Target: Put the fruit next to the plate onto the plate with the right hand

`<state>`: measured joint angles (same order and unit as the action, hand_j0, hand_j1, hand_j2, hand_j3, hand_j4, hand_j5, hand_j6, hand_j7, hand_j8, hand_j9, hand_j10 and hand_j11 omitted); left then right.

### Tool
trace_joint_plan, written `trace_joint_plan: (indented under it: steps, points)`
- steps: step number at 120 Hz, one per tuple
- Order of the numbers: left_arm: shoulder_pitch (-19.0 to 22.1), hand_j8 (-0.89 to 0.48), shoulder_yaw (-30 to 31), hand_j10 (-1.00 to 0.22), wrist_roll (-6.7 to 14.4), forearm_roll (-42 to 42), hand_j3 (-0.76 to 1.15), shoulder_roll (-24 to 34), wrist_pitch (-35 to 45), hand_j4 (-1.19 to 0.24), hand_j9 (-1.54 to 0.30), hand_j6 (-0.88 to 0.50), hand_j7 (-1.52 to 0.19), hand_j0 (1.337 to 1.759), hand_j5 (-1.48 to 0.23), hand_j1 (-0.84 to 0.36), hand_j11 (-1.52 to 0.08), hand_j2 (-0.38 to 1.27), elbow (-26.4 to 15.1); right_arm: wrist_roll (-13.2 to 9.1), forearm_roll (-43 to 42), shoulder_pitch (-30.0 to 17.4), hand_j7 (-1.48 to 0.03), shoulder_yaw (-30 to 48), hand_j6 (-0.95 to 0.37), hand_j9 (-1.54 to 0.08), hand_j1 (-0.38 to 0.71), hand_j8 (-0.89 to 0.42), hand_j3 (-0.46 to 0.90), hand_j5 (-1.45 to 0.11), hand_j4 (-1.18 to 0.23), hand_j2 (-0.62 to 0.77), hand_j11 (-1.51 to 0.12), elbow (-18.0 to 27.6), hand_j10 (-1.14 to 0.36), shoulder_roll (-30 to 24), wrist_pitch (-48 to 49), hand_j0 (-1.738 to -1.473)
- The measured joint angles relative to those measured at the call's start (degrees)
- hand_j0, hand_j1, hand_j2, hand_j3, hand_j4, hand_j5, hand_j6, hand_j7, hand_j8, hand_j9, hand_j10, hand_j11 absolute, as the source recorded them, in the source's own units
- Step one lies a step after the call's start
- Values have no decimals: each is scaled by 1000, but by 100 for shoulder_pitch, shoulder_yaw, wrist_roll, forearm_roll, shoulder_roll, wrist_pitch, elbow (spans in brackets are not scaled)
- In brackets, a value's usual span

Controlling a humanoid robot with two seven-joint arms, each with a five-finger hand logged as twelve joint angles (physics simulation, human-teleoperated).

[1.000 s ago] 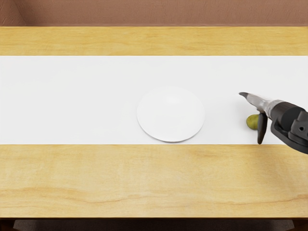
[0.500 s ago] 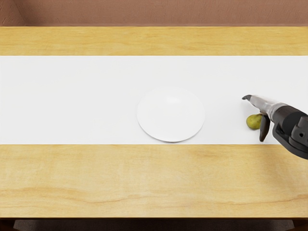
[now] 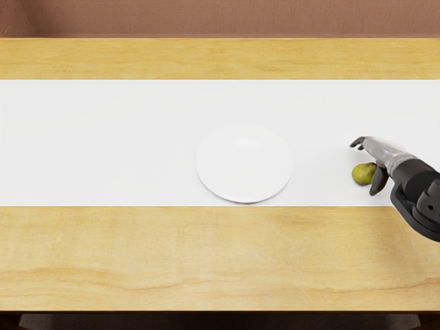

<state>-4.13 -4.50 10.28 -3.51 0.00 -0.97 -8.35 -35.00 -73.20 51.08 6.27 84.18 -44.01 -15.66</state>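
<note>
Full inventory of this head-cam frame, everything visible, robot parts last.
table: 1, light wood, fills most of the view
runner: 1, white, a wide band across the table from left edge to right edge
plate: 1, white, round, middle of the runner, nothing on it
pear: 1, yellow-green, on the runner to the right of the plate and apart from it
backdrop: 1, brown, a strip beyond the table's far edge
right arm: 1, dark grey, enters from the right edge
right robot hand: 1, grey and black, right at the pear, on its right side
left arm: 0, not in view
</note>
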Motion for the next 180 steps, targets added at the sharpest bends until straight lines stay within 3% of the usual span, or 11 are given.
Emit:
trace_joint_plan:
  steps: [18, 36, 79, 91, 103, 108, 115, 126, 129, 139, 180]
  points:
    - [0, -15, 0, -15, 0, 0, 0, 0, 0, -15, -19, -15, -19, 1658, -19, 332, -19, 3, 0, 0, -27, -56, -416, 13, -328, -416, 0, -328, 112, -416, -327, -47, -416, 1, -326, 7, -104, -1658]
    - [0, -15, 0, -15, 0, 0, 0, 0, 0, -15, -19, -15, -19, 1658, -19, 331, -19, 3, -1, -3, -30, -45, -511, 20, -400, -510, 46, -399, 60, -512, -398, 87, -509, -6, -399, 21, -117, -1662]
    - [0, -15, -1, -15, 0, 0, 0, 0, 0, -15, -19, -15, -19, 1658, -19, 331, -19, 3, 0, -11, -37, -51, -770, 24, -596, -747, 163, -610, 306, -756, -605, 197, -742, -22, -611, 53, -131, -1668]
    - [0, -15, 0, -15, 0, 0, 0, 0, 0, -15, -19, -15, -19, 1658, -19, 332, -19, 3, 0, -8, -26, -51, -833, 28, -629, -806, 220, -656, 311, -812, -656, 318, -802, -39, -660, 57, -134, -1662]
    - [0, -15, -1, -15, 0, 0, 0, 0, 0, -15, -19, -15, -19, 1658, -20, 331, -19, 3, 0, -3, -13, -49, -892, 30, -560, -887, 344, -586, 249, -897, -684, 598, -885, -67, -690, 62, -118, -1652]
    - [0, -15, -1, -15, 0, 0, 0, 0, 0, -15, -19, -15, -19, 1658, -20, 331, -19, 3, 0, -4, -15, -49, -911, 31, -534, -916, 365, -554, 248, -929, -691, 639, -915, -75, -698, 62, -110, -1646]
    - [0, -15, -1, -15, 0, 0, 0, 0, 0, -15, -20, -16, -20, 1658, -20, 331, -20, 3, 0, -3, -7, -49, -934, 39, -518, -950, 365, -532, 247, -970, -675, 642, -950, -82, -709, 63, -102, -1644]
    - [0, -15, -1, -15, 0, 0, 0, 0, 0, -15, -19, -15, -19, 1658, -20, 331, -19, 3, 0, 1, 25, -53, -961, 85, -538, -979, 292, -560, 97, -998, -701, 597, -980, -90, -728, 64, -107, -1650]
    - [0, -15, -1, -15, 0, 0, 0, 0, 0, -15, -19, -15, -19, 1658, -20, 331, -19, 3, 0, 1, 29, -54, -966, 101, -525, -987, 301, -547, 1, -1004, -703, 481, -988, -91, -731, 65, -105, -1651]
    - [0, -15, 0, -15, 0, 0, 0, 0, 0, -15, -19, -15, -19, 1658, -20, 331, -19, 3, -1, 1, 53, -51, -980, 167, -497, -1002, 299, -521, 0, -1012, -675, 397, -1004, -95, -741, 67, -93, -1652]
    - [0, -15, 0, -15, 0, 0, 0, 0, 0, -15, -19, -15, -20, 1658, -20, 331, -19, 3, -1, 1, 241, 180, -1003, 433, -472, -1031, 318, -495, 0, -1026, -656, 419, -1033, -94, -756, 62, 238, -1654]
